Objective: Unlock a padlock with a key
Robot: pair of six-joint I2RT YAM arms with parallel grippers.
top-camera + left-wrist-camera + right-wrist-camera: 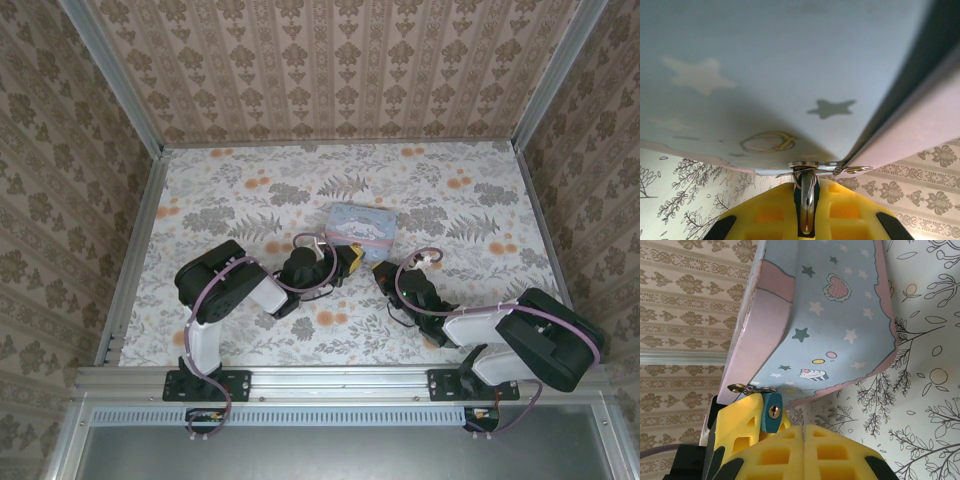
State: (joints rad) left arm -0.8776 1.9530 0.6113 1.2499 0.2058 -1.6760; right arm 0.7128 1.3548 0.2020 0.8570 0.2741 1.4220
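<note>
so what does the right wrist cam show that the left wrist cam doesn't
The right wrist view gives the padlock: teal body, keyhole facing the camera, plus heart and cupcake prints on the tin. The left wrist view gives a silvery metal piece, likely its shackle, clamped in the left gripper. Both share the tin, leafy table and patterned wall.
</note>
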